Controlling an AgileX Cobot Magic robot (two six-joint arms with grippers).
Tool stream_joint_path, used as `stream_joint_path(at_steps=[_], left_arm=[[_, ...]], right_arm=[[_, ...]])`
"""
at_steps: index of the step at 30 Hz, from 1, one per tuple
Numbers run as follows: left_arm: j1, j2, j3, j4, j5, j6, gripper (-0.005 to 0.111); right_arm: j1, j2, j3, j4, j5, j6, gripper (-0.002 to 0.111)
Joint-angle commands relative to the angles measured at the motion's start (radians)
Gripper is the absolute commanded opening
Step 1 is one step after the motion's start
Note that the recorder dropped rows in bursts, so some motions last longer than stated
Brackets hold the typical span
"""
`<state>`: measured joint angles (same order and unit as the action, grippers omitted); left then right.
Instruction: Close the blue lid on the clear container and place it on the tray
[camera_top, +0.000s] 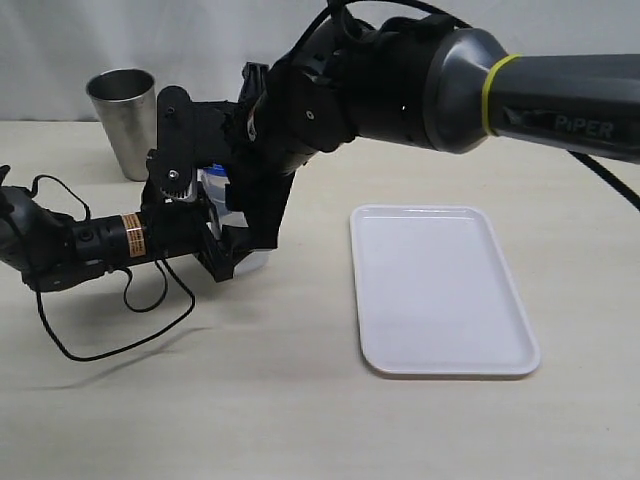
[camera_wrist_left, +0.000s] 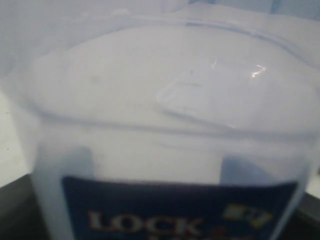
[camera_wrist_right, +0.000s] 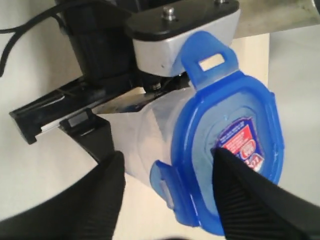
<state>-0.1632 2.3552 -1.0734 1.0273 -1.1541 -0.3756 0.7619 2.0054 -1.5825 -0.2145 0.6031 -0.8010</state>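
The clear container (camera_wrist_left: 165, 100) with its blue-printed label fills the left wrist view; my left gripper (camera_top: 213, 235) is shut on its body, holding it upright on the table. The blue lid (camera_wrist_right: 230, 125), with its red-and-white sticker, sits on the container's (camera_wrist_right: 147, 132) mouth. One snap tab (camera_wrist_right: 206, 59) sticks outward and another tab (camera_wrist_right: 167, 192) lies along the wall. My right gripper (camera_wrist_right: 167, 156) reaches across and stands open, one finger (camera_wrist_right: 240, 195) over the lid's top and the other (camera_wrist_right: 97, 197) beside the container's wall. The white tray (camera_top: 440, 290) lies to the right, nothing on it.
A tapered steel cup (camera_top: 125, 120) stands at the back left, behind the left arm. A loose black cable (camera_top: 120, 335) loops on the table under the left arm. The right arm (camera_top: 470, 80) spans the scene above the tray's far side.
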Motion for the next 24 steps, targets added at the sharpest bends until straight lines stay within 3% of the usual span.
stream_joint_path(at_steps=[1,8,18,22,24], left_arm=[[-0.023,-0.01,0.001,0.031,-0.067,0.016,0.0],[-0.023,-0.01,0.001,0.033,-0.067,0.016,0.0],[-0.023,-0.01,0.001,0.033,-0.067,0.014,0.0],[-0.023,-0.01,0.001,0.033,-0.067,0.014,0.0],[-0.023,-0.01,0.001,0.033,-0.067,0.014,0.0]], right_arm=[[-0.005,0.015,0.037,0.123,0.149,0.03,0.052],[-0.06,-0.046,-0.006,0.311,0.181,0.024,0.052],[-0.229,-0.066,-0.156,0.902,0.415,-0.126,0.052],[-0.291,-0.066,-0.192,1.025,0.389,-0.039,0.052],[-0.326,-0.066,-0.195,1.017,0.321,0.15,0.052]])
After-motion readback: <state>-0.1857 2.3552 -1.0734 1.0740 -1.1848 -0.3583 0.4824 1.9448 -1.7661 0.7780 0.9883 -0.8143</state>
